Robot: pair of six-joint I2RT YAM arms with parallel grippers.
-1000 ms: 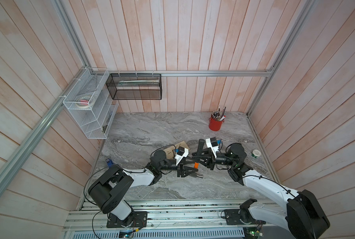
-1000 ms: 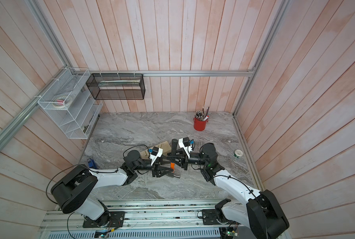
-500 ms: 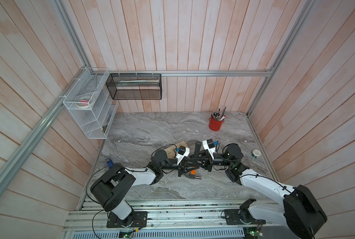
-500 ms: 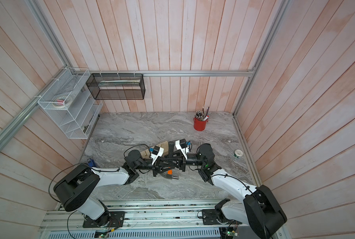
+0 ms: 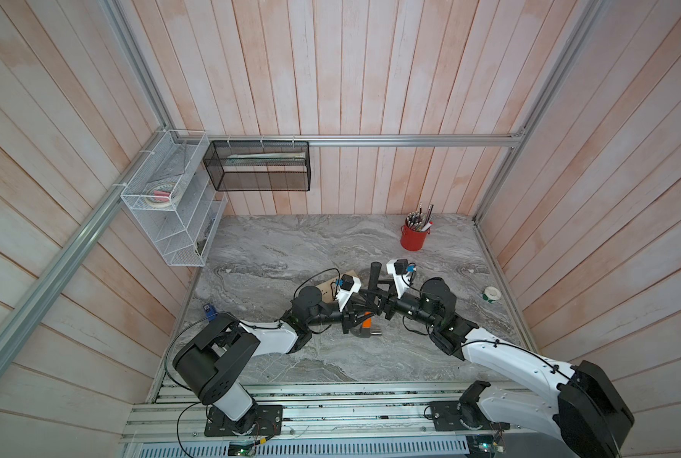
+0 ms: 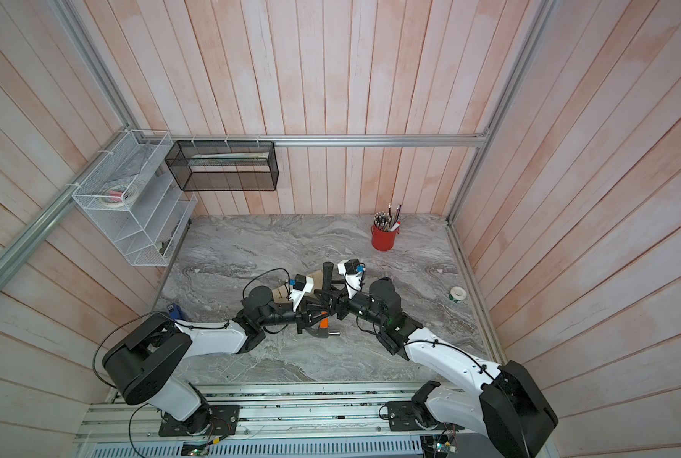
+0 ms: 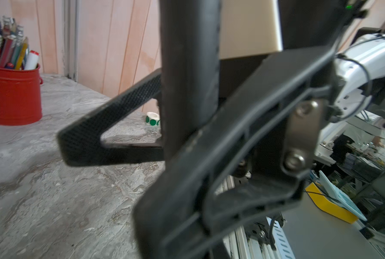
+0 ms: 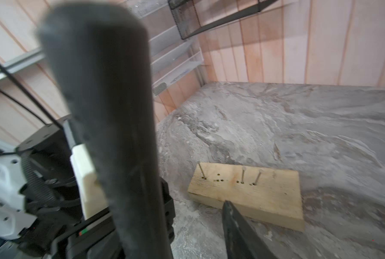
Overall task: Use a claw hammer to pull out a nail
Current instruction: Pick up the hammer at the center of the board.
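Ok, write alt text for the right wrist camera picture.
A hammer, only its black handle showing, stands roughly upright and blurred close to the lens. Beyond it on the grey marble table lies a wood block with three nails standing in it; a black gripper finger points toward the block.

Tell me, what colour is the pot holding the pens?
The pot is plain red, seen best in the left wrist view.

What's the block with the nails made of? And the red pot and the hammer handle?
The block looks like bare pale wood: grain, no paint. The nails seem dull grey metal. The red pot is probably painted metal, smooth with a rolled rim. The hammer has a matte black handle, maybe rubber or plastic.
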